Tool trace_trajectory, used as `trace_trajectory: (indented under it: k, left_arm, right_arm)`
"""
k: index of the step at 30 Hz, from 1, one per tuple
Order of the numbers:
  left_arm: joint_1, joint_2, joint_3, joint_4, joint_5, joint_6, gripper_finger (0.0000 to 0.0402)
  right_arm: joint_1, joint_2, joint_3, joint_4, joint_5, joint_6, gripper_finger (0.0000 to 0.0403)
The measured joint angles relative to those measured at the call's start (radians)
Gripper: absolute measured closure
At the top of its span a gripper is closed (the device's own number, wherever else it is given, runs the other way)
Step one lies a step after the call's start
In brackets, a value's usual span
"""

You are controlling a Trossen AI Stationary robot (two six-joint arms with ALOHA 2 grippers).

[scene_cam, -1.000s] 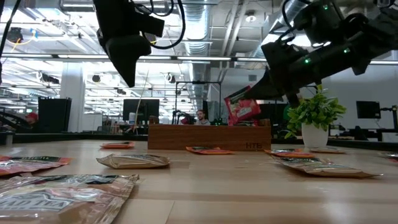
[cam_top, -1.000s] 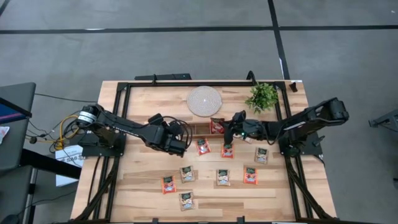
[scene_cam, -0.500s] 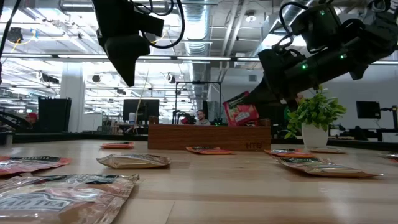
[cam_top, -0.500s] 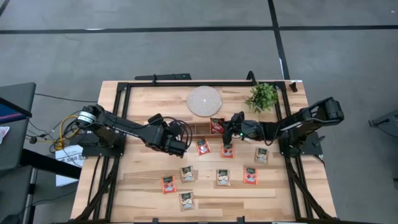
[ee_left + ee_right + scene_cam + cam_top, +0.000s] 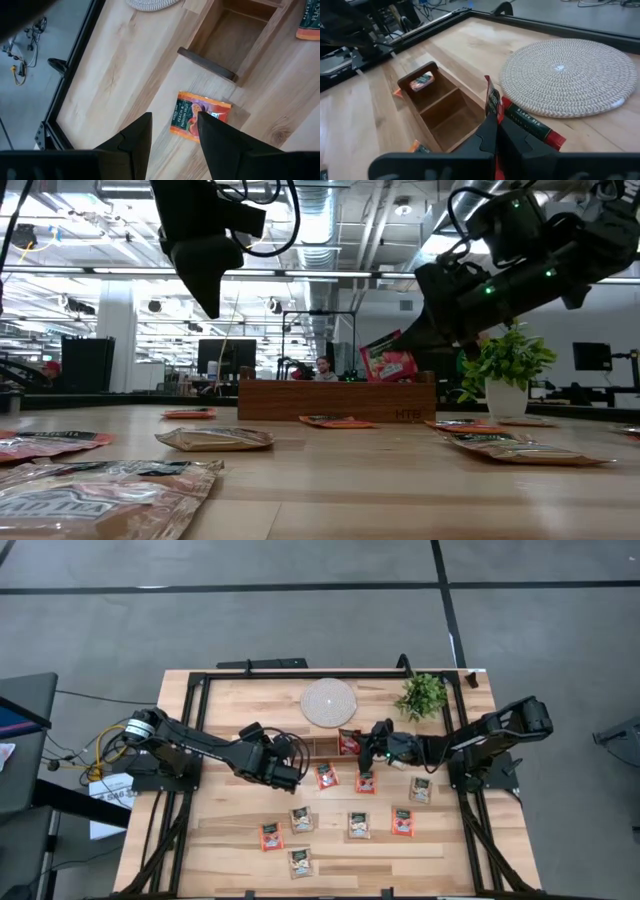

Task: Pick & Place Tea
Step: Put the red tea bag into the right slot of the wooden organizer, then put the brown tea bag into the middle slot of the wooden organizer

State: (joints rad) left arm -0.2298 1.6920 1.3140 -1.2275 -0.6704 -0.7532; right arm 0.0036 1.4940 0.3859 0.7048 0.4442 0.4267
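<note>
My right gripper is shut on a red sachet with a dark green band, over the right end of the brown wooden tray. The tray's compartment farthest from that gripper is empty. My left gripper hangs open above a red-orange sachet that lies flat beside the tray. Several more sachets, such as a red-orange one and a tan one, lie flat on the table's near half. My right gripper pinches the red sachet between its two fingers, at one edge. The fingers come slanting down from the table's right. The sachet stands tilted beyond the fingertips, its green band up and its lower edge level with the tray's rim.
A round white woven disc lies just behind the tray. A small potted plant stands at the far right. A black frame borders the table. Bare wood lies left of the tray.
My right gripper has carried the red sachet a little toward the table's left and slightly down, closer over the tray's right end, then held still. The left arm has kept still.
</note>
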Motion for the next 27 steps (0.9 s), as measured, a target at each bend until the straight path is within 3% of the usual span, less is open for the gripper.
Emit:
trace_trajectory:
  k: [7,18,27]
  left_arm:
    - [0.0,0.0,0.0,0.001,0.0,0.0,0.025]
    - [0.0,0.0,0.0,0.003,-0.008,0.004,0.025]
    - [0.0,0.0,0.0,-0.008,-0.008,0.004,0.025]
  right_arm:
    - [0.0,0.0,0.0,0.01,-0.023,-0.008,0.0393]
    - [-0.002,0.0,0.0,0.009,-0.014,-0.017,0.0309]
    - [-0.016,-0.12,0.008,-0.025,-0.01,-0.158,0.0309]
